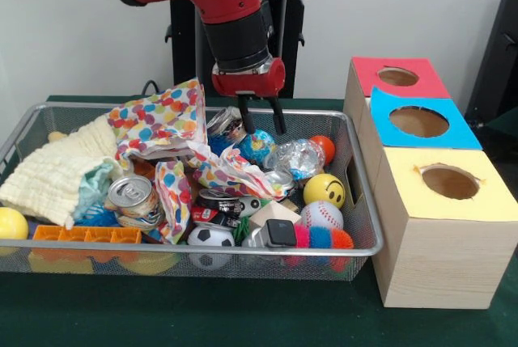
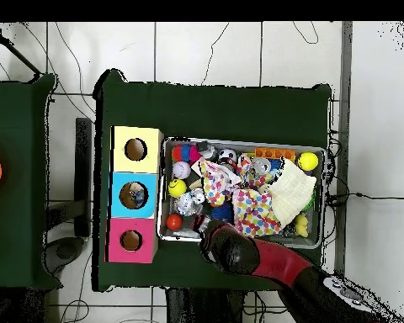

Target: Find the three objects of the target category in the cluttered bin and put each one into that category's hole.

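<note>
I cannot tell which category is the target, so I judge progress loosely: the bin (image 1: 368,226) is full of clutter, and the three holes look mostly dark and empty from the front. In the overhead view the blue hole (image 2: 135,194) seems to show something pale inside, perhaps one item already dropped, but I cannot be sure. If so, two remain; otherwise all three do. The boxes stand in a row just beside the bin's short side: red box (image 1: 396,77) at the far end, blue box (image 1: 419,123) in the middle, yellow box (image 1: 449,183) nearest the tabletop's front edge. In the bin I see balls along the side by the boxes: an orange ball (image 1: 324,147), a smiley ball (image 1: 324,190), a baseball (image 1: 321,215), and a soccer ball (image 1: 210,236) by the front wall. Cans (image 1: 132,196) lie toward the middle, beside a dotted cloth (image 1: 162,123). My arm comes down over the bin's far wall, wrist vertical, and the hand (image 1: 261,124) hangs with its fingers a little apart, holding nothing, tips just above a blue ball (image 1: 257,146) and a crumpled clear wrapper (image 1: 298,157).
</note>
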You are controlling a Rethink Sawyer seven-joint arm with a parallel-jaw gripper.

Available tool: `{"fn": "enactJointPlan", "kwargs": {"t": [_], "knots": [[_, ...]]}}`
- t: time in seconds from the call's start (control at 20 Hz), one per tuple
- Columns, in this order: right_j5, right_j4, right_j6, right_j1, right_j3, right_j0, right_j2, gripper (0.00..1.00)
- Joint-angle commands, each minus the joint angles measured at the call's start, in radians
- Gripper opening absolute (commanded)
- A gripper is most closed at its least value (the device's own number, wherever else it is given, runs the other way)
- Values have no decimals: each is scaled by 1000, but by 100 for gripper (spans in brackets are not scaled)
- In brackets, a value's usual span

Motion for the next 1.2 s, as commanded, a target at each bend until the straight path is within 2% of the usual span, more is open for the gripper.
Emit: {"fn": "enactJointPlan", "kwargs": {"t": [0.05,0.25,0.55,1.2], "knots": [[-137,139,334,-16,62,17,-49,100],[-200,188,350,-11,101,13,-28,100],[-236,227,360,1,128,-13,29,100],[-272,212,363,41,97,-55,91,100]]}}
